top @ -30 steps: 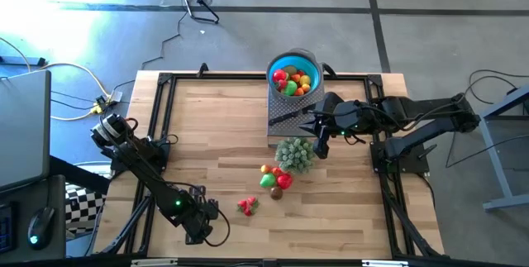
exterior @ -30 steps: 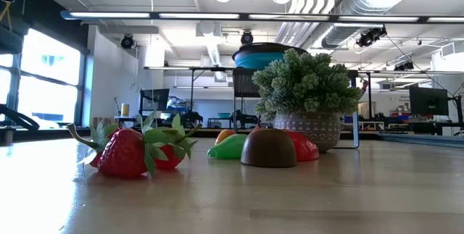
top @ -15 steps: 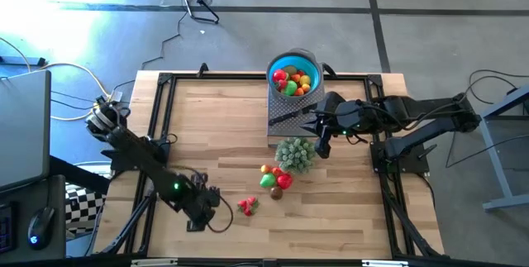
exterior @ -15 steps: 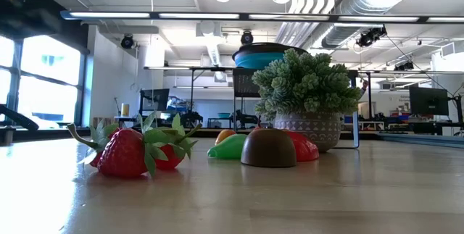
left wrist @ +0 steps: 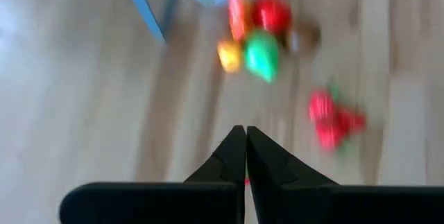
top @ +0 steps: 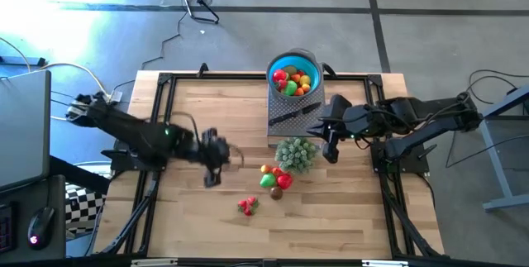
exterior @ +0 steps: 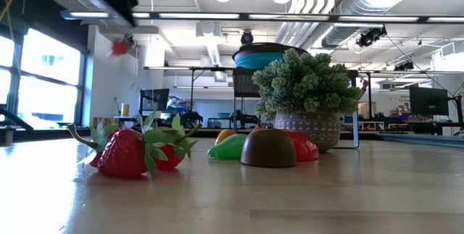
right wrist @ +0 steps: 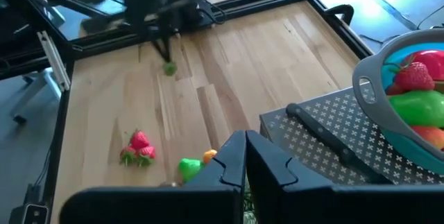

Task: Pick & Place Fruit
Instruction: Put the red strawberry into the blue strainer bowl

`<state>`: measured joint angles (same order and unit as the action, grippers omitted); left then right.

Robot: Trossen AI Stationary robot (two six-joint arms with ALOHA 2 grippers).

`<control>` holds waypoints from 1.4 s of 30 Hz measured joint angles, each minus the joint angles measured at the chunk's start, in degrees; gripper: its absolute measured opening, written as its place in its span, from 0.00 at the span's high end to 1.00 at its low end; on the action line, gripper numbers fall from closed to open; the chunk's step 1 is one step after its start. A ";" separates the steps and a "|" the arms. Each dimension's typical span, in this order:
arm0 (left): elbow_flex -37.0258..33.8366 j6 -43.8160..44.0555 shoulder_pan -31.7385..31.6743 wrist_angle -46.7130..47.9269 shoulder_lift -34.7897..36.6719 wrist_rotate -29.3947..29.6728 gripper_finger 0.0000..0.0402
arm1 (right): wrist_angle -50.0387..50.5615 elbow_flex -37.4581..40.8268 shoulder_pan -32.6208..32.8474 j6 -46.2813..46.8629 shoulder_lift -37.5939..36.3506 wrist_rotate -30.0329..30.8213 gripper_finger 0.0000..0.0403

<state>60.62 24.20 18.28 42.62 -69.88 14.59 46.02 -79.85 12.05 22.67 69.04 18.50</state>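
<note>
Nearest the low camera, three strawberries (exterior: 134, 149) lie on the wooden surface (top: 215, 118). Behind them more fruit (top: 275, 179) clusters beside the potted plant (top: 294, 153). Farthest, a blue bowl (top: 293, 73) holds more. The left end effector (top: 211, 176) hovers closed, holding a strawberry; the right end effector (top: 331, 155), beside the plant, is closed too.

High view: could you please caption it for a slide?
Left gripper above loose fruit; right gripper beside blue bowl.

Fruit (top: 292, 82): red, orange, green pieces heaped in blue bowl near table's far edge; small cluster mid-table; three strawberries (top: 246, 206) toward near edge.
</note>
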 joint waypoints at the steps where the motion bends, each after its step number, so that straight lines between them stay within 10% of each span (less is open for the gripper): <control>1: 0.07 -1.17 -1.93 -1.97 0.95 0.09 1.00 | 0.02 0.00 0.00 -0.08 0.00 0.01 0.99; 21: 8.81 -13.91 -29.19 -28.20 3.21 -2.59 1.00 | 2.23 -0.04 -1.06 -15.01 -1.92 23.05 0.99; 42: 8.80 -17.50 -44.30 -45.42 -9.83 -14.22 1.00 | 2.13 -0.04 -13.19 -11.78 -1.95 20.33 0.99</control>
<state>69.42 6.70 -26.03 -2.80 -79.72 0.37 48.16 -79.90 -1.13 10.90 67.09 38.83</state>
